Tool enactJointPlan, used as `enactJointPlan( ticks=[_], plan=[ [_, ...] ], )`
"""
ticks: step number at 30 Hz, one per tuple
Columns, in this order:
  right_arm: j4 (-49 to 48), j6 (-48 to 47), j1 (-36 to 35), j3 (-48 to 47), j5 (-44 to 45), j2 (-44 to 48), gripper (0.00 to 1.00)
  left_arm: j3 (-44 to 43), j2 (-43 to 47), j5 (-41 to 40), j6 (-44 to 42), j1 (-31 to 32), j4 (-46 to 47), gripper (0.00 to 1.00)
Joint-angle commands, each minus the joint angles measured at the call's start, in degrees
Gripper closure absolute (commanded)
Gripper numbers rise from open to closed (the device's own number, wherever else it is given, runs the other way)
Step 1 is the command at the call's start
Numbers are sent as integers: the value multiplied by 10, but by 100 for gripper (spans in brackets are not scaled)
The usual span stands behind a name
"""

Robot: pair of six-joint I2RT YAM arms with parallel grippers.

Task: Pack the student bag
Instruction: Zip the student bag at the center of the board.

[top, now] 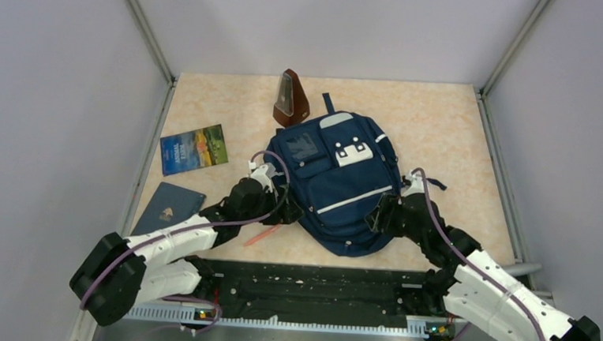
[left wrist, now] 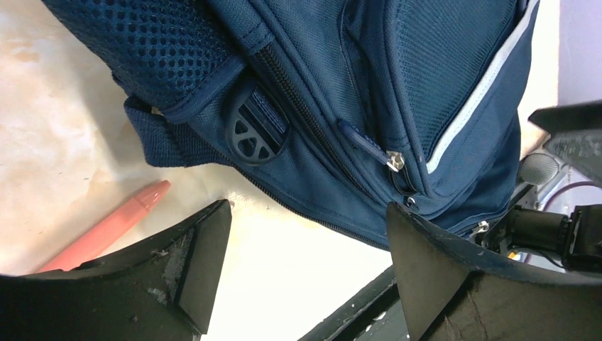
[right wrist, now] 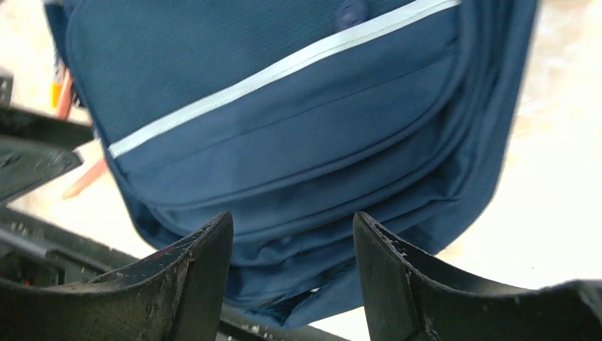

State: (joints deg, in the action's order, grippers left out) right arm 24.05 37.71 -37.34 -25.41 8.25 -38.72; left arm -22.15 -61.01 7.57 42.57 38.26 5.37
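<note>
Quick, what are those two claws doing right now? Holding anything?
Left gripper: open, holding nothing.
Right gripper: open, at the navy backpack's edge, not clamped on it.

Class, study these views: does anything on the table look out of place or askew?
Nothing spilled or damaged. Only the pink pen lies slanted close beside the student bag, near the open left gripper.

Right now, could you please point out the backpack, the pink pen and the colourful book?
backpack [top: 343, 220], top view, lower front pocket below the pale stripe.
pink pen [left wrist: 106, 227], left wrist view, middle of its barrel.
colourful book [top: 194, 150], top view, centre of its cover.
</note>
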Motion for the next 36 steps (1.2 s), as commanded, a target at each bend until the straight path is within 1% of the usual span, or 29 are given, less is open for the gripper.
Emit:
enactJointPlan(
  ticks=[1, 5, 7, 8, 11, 12, 14, 17, 18, 19, 21, 22, 27, 29, 33, 36],
  plan=[
    [-18, 21, -56, -22, -21, 0, 39, 20, -46, 52, 28, -13, 100, 15],
    [-8, 46, -127, -38, 22, -15, 39, 22, -82, 57, 44, -16, 150, 15],
    [-7, 62, -164, -41, 44, -32, 42, 20, -99, 54, 49, -17, 171, 19],
    [-10, 71, -181, -42, 53, -43, 45, 19, -106, 55, 52, -18, 182, 24],
    [-23, 100, -243, -43, 90, -77, 58, 15, -123, 55, 57, -20, 204, 48],
    [-23, 113, -262, -46, 106, -88, 60, 12, -128, 53, 56, -21, 205, 52],
    [-17, 138, -300, -52, 140, -105, 60, 8, -135, 50, 53, -22, 200, 59],
    [-6, 169, -341, -60, 181, -118, 60, 9, -140, 47, 53, -23, 204, 74],
    [-2, 177, -351, -62, 193, -120, 59, 10, -141, 46, 54, -23, 207, 78],
    [2, 185, -361, -63, 205, -122, 58, 10, -141, 46, 54, -23, 210, 84],
    [13, 202, -381, -71, 229, -126, 56, 9, -140, 43, 54, -24, 211, 93],
    [19, 210, -389, -75, 241, -129, 55, 8, -138, 42, 54, -24, 212, 99],
    [59, 277, -427, -92, 295, -157, 55, 7, -125, 31, 53, -24, 208, 100],
    [65, 303, -437, -93, 297, -176, 58, 5, -120, 28, 50, -25, 203, 100],
    [68, 325, -439, -100, 283, -219, 64, 3, -118, 26, 47, -24, 195, 100],
    [90, 340, -443, -114, 292, -242, 64, 3, -118, 27, 45, -25, 193, 100]
  ],
)
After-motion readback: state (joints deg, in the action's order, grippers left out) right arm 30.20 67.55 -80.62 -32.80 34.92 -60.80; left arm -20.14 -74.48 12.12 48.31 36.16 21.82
